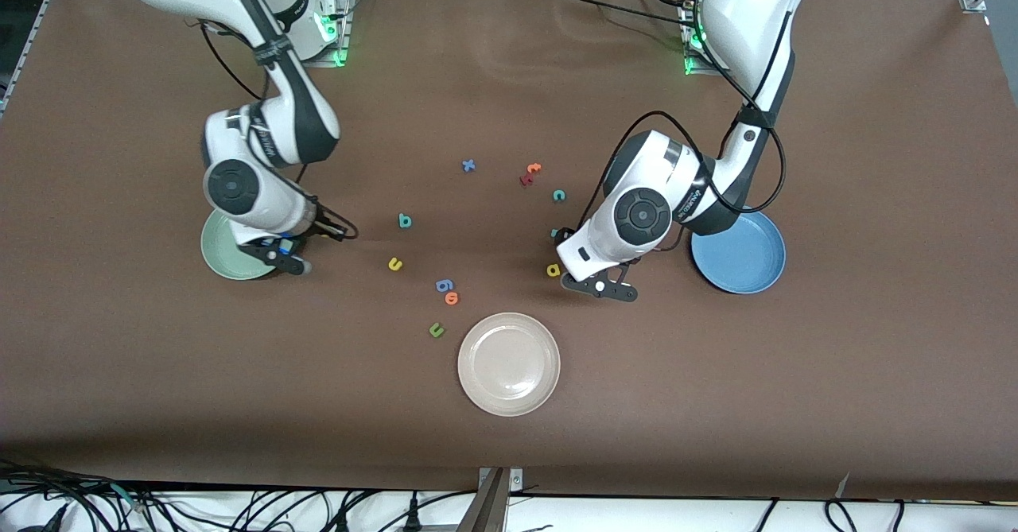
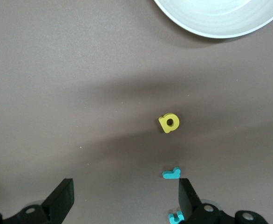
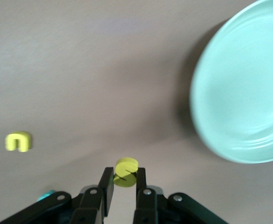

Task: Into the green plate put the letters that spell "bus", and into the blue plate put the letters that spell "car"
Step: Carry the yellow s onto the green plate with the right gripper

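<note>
Altogether three plates (image 1: 509, 393); twelve letters (image 1: 405, 221).

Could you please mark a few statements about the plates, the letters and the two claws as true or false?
1. The right claw is shut on the yellow s. True.
2. The green plate already holds letters. False: it shows none.
3. The left claw is open above the table near the yellow a. True.
4. The yellow u lies in the off-white plate. False: it lies on the table.
5. The blue plate holds the teal c. False: the c lies on the table.
</note>
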`<state>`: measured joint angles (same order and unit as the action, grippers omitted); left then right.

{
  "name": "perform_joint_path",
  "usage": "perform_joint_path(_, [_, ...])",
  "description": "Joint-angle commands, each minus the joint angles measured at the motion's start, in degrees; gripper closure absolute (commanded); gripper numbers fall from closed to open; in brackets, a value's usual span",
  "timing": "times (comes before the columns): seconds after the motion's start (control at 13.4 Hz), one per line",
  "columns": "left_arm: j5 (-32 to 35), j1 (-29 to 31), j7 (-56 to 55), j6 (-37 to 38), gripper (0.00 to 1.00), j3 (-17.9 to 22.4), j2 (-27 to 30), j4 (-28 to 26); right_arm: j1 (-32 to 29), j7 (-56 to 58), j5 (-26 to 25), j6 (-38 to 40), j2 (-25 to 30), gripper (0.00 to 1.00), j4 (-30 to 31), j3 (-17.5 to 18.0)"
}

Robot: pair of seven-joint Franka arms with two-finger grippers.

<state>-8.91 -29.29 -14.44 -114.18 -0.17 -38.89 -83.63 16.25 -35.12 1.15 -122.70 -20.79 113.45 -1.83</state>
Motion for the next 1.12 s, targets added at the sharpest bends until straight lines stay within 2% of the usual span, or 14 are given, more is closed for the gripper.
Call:
perform_joint_path(0.0, [0.56,-0.15,-2.76,0.18,0.01,-0.09,-1.88,2.15,0.10,10.65,-0.18,3.51,1.02,0.94,0.63,-6.31])
perform_joint_path(0.15, [1.00,-0.59,-6.63,-4.02,0.01,-0.09,-2.67,2.06,0.01,19.17,-0.18,3.52,0.23,0.94,0.90,-10.89])
perform_joint_path(0.37, [1.26,-2.07,-8.92,-7.10,0.01,-0.09,-4.43,2.06,-1.56,28.94,-0.09,2.73,-2.31,0.93,0.99,-14.77])
perform_joint_path(0.67, [1.35,-4.46,-15.61,-9.75,0.01,0.17,-6.72,2.06,-4.91,35.20,-0.01,-2.89,-8.02,0.94,0.99,-14.78])
perform_joint_path(0.97, [2.75,-5.60,-18.06,-11.51,0.04,0.26,-8.65,2.42,-6.76,37.23,0.34,-3.60,-9.88,0.91,0.99,-14.69])
perform_joint_path(1.04, [3.28,-5.60,-18.68,-12.46,0.04,0.26,-9.09,2.68,-6.76,37.32,0.35,-3.60,-10.05,0.77,0.99,-14.69])
